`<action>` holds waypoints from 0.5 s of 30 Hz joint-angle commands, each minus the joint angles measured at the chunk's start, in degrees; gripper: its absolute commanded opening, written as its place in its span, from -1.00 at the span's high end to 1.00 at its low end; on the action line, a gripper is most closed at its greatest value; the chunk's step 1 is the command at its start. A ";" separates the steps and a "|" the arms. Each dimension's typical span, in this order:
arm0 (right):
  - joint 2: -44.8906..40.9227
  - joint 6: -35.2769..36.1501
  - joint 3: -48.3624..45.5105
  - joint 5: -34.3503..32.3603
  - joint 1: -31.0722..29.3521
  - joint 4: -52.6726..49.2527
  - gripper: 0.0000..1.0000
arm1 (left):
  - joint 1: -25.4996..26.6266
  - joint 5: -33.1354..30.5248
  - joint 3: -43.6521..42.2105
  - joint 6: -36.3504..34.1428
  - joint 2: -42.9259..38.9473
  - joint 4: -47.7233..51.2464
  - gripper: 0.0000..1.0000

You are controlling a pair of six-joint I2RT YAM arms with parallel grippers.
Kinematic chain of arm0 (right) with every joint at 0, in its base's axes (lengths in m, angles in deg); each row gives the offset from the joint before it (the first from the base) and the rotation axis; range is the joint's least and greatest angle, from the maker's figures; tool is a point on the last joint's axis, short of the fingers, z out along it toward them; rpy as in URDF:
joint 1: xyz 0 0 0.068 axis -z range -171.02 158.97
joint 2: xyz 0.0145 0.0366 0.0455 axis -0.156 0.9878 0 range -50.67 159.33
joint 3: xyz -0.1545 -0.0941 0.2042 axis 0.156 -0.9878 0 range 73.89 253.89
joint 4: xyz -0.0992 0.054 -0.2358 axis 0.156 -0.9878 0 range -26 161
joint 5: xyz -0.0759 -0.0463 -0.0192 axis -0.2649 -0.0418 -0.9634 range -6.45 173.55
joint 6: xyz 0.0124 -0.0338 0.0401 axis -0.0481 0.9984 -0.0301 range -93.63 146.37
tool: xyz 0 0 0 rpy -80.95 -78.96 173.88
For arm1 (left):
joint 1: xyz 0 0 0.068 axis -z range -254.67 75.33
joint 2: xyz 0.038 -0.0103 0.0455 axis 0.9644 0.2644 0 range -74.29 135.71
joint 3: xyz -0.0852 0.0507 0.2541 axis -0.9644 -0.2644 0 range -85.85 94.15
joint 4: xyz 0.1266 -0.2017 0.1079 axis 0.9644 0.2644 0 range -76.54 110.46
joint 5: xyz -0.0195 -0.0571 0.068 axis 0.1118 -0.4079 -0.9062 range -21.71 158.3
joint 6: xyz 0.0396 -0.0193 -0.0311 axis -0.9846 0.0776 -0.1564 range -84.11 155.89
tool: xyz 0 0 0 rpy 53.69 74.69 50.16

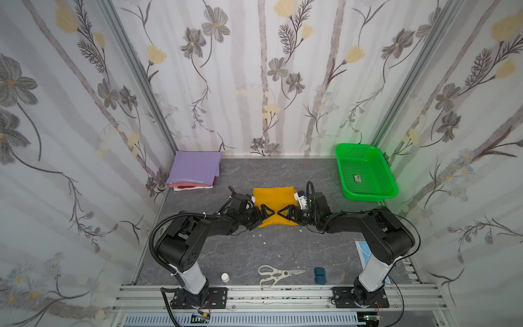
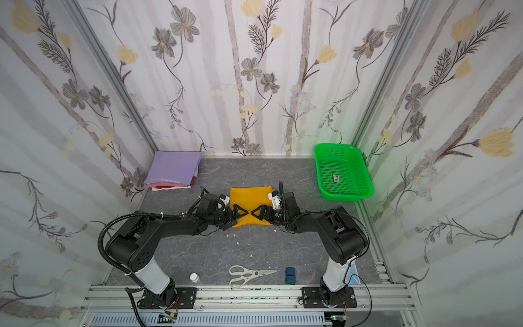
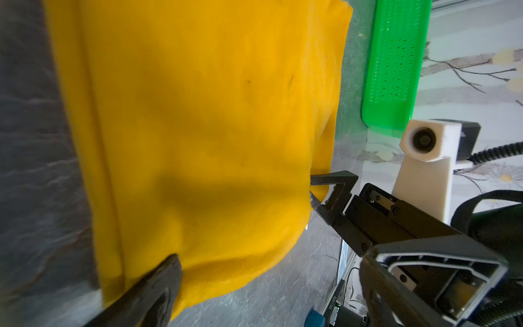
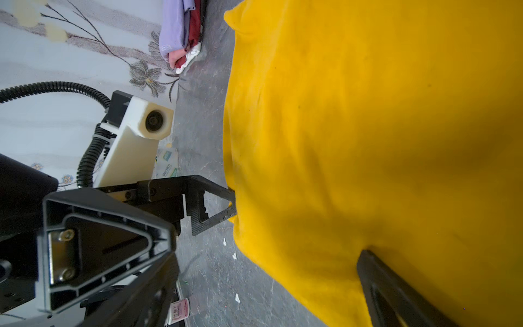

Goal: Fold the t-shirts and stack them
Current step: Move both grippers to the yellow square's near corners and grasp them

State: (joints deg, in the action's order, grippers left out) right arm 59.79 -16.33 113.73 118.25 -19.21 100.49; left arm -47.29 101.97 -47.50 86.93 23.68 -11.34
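Observation:
A folded mustard-yellow t-shirt (image 1: 273, 199) (image 2: 250, 198) lies flat mid-table. It fills much of the left wrist view (image 3: 198, 127) and the right wrist view (image 4: 368, 127). My left gripper (image 1: 261, 216) (image 2: 239, 213) (image 3: 268, 263) is open at the shirt's near left edge. My right gripper (image 1: 284, 213) (image 2: 259, 212) (image 4: 268, 254) is open at its near right edge, tips facing the left one. Each has a fingertip over the cloth, and neither pinches it. A folded stack with a lavender t-shirt (image 1: 195, 168) (image 2: 172, 167) (image 4: 175, 25) over red, pink and white cloth (image 1: 192, 185) sits at the back left.
A green mesh basket (image 1: 365, 172) (image 2: 343, 171) (image 3: 393, 62) stands at the back right. Near the front edge lie scissors (image 1: 276, 274), a small white bottle (image 1: 225, 277) and a dark blue block (image 1: 319, 275). A light-blue face mask (image 1: 362, 250) shows beside the right arm. White scraps dot the table.

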 commanded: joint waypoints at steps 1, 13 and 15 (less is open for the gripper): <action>-0.38 -2.85 -2.09 -3.19 0.53 -0.08 -1.00 | -0.12 -3.83 -1.55 0.78 0.67 3.18 -1.00; -8.01 13.03 9.77 -16.81 3.97 -27.81 -0.99 | -1.00 -6.66 8.14 -11.00 -8.57 25.11 -1.00; -6.32 15.31 13.89 -20.86 4.08 -32.87 -0.99 | -1.39 -6.23 10.73 -12.46 -8.17 26.88 -1.00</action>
State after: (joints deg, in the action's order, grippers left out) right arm 52.33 -6.99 124.24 104.76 -15.19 77.87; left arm -48.28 95.74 -39.00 78.74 15.68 9.32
